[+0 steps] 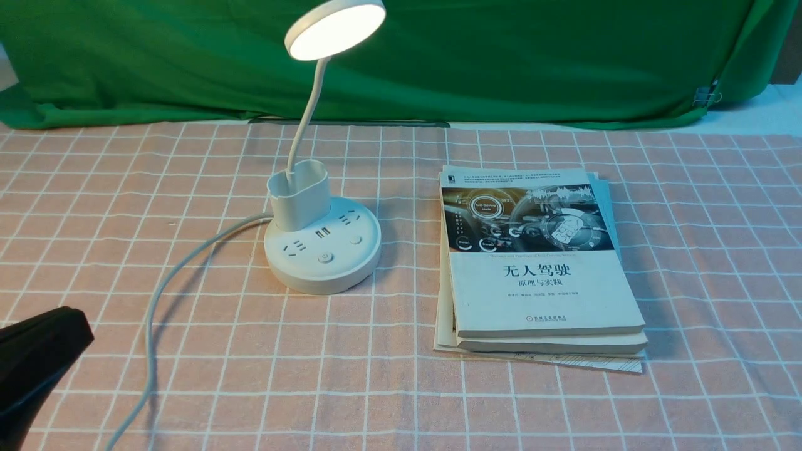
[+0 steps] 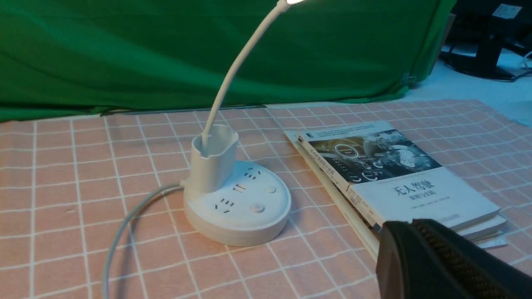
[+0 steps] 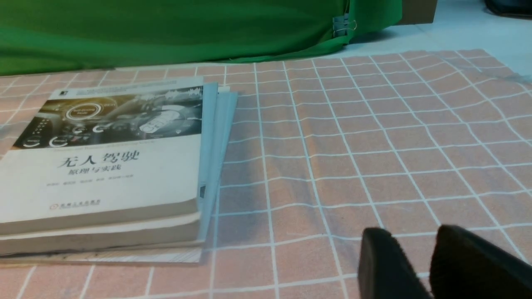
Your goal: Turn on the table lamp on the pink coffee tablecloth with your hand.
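Observation:
The white table lamp (image 1: 322, 254) stands on the pink coffee tablecloth (image 1: 564, 407), left of centre. Its round disc head (image 1: 335, 28) glows brightly. In the left wrist view the lamp's base (image 2: 237, 207) shows its sockets and two round buttons, with nothing touching them. The hand, my black left gripper (image 1: 69, 322), hovers high at the front left, well short of the lamp, with its jaws pressed together (image 2: 409, 226) and empty. My right gripper (image 3: 415, 249) shows only in its wrist view, over bare cloth right of the books, with a narrow gap between its fingers.
A stack of books (image 1: 539, 263) lies just right of the lamp. The lamp's white cord (image 1: 153, 313) runs from the base toward the front left, close to my left gripper. A green backdrop cloth (image 1: 501, 56) hangs along the table's far edge.

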`<state>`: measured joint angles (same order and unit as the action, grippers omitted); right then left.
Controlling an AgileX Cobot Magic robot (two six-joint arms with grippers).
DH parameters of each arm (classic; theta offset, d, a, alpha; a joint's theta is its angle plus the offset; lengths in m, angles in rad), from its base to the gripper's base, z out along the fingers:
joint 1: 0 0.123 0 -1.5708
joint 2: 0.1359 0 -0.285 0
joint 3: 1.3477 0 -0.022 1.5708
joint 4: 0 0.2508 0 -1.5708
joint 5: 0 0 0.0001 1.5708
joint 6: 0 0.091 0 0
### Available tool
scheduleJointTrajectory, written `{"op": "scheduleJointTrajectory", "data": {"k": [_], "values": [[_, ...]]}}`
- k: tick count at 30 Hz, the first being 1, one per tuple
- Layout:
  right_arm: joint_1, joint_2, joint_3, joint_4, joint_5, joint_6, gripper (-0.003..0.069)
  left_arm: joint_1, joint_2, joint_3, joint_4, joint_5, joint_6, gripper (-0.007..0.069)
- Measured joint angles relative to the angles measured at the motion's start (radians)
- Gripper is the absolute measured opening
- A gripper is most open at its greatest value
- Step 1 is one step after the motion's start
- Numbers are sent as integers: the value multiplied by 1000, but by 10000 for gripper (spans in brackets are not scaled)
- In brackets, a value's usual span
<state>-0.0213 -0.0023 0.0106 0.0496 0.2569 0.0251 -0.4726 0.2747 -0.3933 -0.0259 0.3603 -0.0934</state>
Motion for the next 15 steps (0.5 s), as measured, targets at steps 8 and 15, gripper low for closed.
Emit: {"op": "scheduleJointTrajectory", "data": {"k": [8,15], "values": [[0,0,0,0,-1,0,241,66,-116,109,366,-75,-275,21],[0,0,0,0,-1,0,241,337,-272,344,116,-346,-176,21]]}}
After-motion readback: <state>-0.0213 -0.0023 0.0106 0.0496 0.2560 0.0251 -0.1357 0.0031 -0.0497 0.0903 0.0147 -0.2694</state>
